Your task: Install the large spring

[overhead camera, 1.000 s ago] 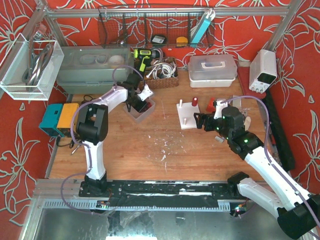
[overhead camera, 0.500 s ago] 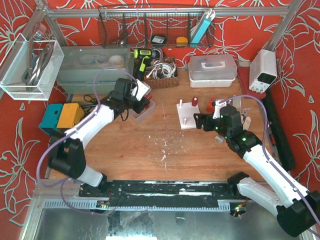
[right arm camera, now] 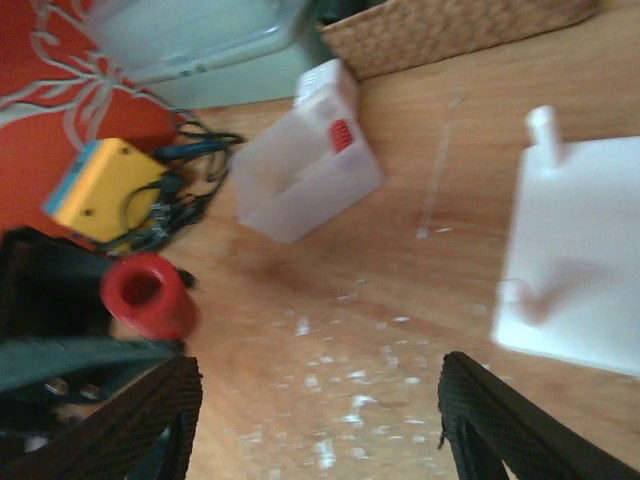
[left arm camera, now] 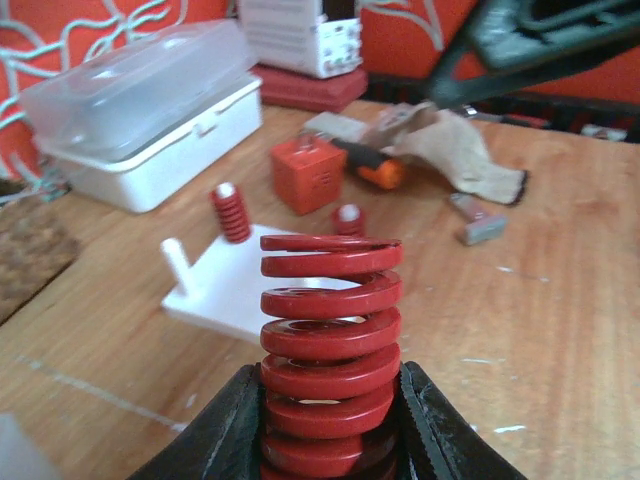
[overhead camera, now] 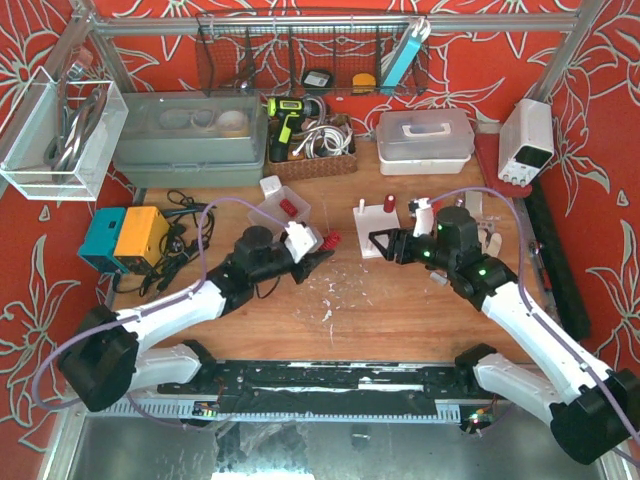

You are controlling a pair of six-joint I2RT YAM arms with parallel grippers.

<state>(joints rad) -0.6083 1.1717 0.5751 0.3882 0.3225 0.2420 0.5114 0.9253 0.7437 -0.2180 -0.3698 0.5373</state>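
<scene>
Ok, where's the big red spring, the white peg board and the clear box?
Spring (left arm camera: 330, 330): left wrist view, a middle coil.
Peg board (overhead camera: 371, 234): top view, its flat white base.
Box (overhead camera: 264, 214): top view, its left wall.

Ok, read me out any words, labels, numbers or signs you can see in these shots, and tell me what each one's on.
No text is legible in any view.
White instrument box: front-panel markings, too small to read.
Orange cube: a small pale mark, too blurred to read.
Large spring and white peg plate: no markings visible.
</scene>
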